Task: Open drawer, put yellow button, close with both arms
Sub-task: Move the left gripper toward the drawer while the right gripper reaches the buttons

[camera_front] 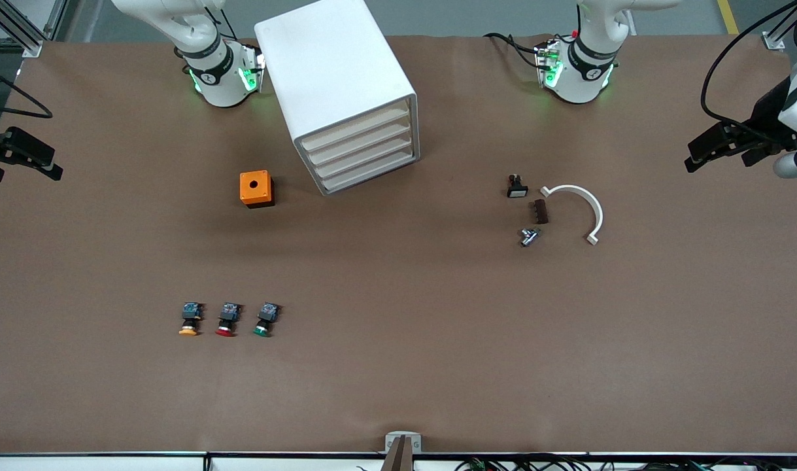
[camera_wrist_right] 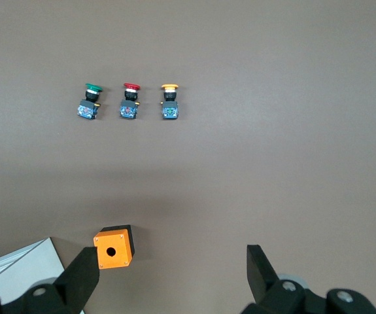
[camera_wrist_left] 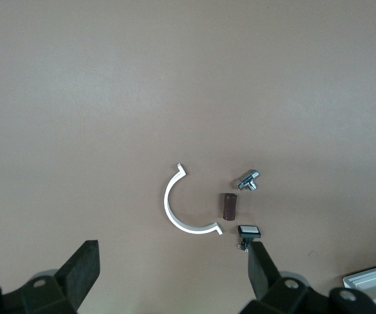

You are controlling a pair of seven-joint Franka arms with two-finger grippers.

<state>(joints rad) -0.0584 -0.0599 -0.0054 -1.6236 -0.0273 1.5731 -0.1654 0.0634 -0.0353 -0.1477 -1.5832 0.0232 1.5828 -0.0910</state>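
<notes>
The white cabinet [camera_front: 336, 78] stands near the right arm's base, with all four cream-fronted drawers shut; the uppermost drawer [camera_front: 356, 129] is flush. The yellow button [camera_front: 189, 319] lies in a row with a red one [camera_front: 227, 319] and a green one [camera_front: 265, 318], nearer the front camera than the cabinet; it also shows in the right wrist view [camera_wrist_right: 169, 101]. My right gripper [camera_wrist_right: 172, 271] is open and empty, high at the right arm's end of the table [camera_front: 19, 163]. My left gripper [camera_wrist_left: 172, 265] is open and empty, high at the left arm's end [camera_front: 718, 154].
An orange box with a round hole [camera_front: 256, 188] sits beside the cabinet front. A white half-ring [camera_front: 578, 209], a brown block [camera_front: 540, 211], a metal fitting [camera_front: 529, 236] and a small white-capped switch [camera_front: 517, 188] lie toward the left arm's end.
</notes>
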